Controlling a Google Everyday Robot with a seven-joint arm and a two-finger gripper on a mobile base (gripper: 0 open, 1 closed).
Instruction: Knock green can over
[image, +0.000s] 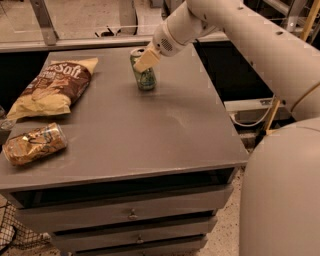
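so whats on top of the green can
The robot's pale gripper covers the upper front of the small green aluminium can. Part of its silver rim shows at the left; the rest of the top is hidden, so contact cannot be confirmed.
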